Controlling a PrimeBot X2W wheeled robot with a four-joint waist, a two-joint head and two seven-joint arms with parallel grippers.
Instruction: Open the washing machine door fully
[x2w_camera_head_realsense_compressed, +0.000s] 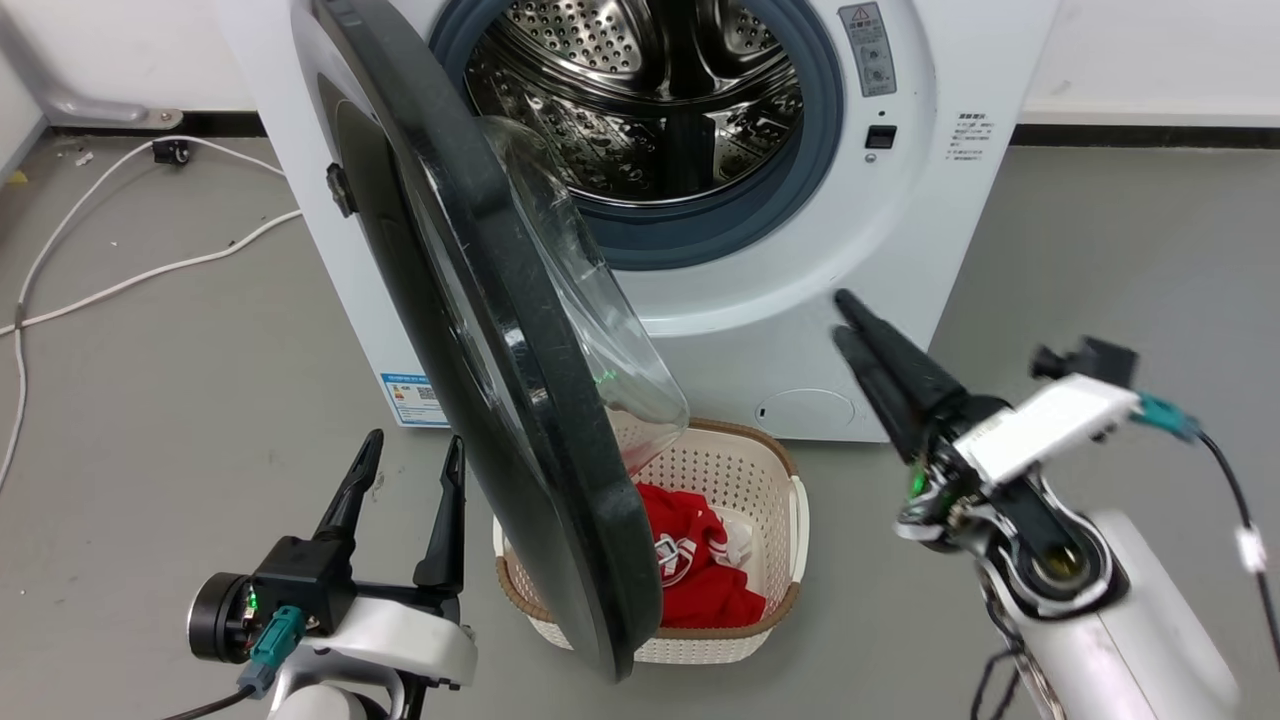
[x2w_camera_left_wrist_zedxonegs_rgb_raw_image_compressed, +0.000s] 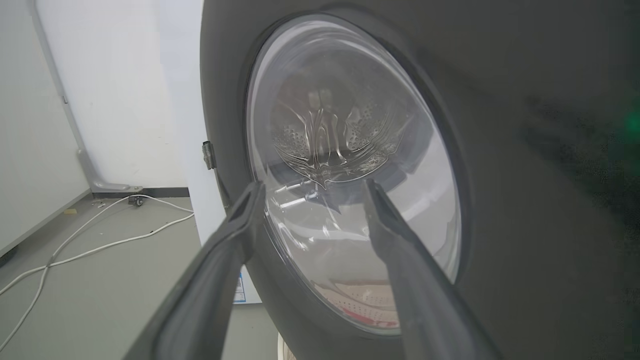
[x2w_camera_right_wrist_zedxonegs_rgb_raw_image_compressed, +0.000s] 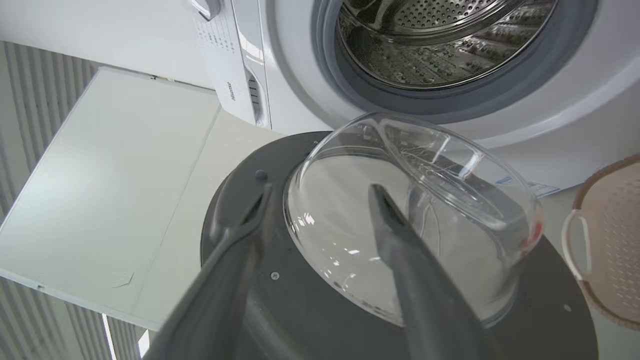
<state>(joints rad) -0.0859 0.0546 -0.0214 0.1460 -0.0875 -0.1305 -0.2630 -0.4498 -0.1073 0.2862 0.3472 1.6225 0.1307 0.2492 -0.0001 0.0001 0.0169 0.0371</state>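
The washing machine door (x2w_camera_head_realsense_compressed: 520, 330) is swung out on its left hinge and stands nearly edge-on in the head view, its glass bowl (x2w_camera_head_realsense_compressed: 590, 300) facing right toward the steel drum (x2w_camera_head_realsense_compressed: 650, 90). My left gripper (x2w_camera_head_realsense_compressed: 416, 440) is open just left of the door's lower outer face, fingers pointing up. In the left wrist view this gripper (x2w_camera_left_wrist_zedxonegs_rgb_raw_image_compressed: 314, 186) faces the door's round window (x2w_camera_left_wrist_zedxonegs_rgb_raw_image_compressed: 350, 175) from close by. My right gripper (x2w_camera_head_realsense_compressed: 842, 316) hangs to the right, before the white machine front (x2w_camera_head_realsense_compressed: 900, 200), holding nothing. In the right wrist view it (x2w_camera_right_wrist_zedxonegs_rgb_raw_image_compressed: 322, 192) is open and looks at the glass bowl (x2w_camera_right_wrist_zedxonegs_rgb_raw_image_compressed: 425, 200).
A cream laundry basket (x2w_camera_head_realsense_compressed: 770, 470) with a red garment (x2w_camera_head_realsense_compressed: 700, 570) sits on the grey floor below the door's free edge. White cables (x2w_camera_head_realsense_compressed: 150, 270) trail over the floor at the left. A wall runs behind the machine.
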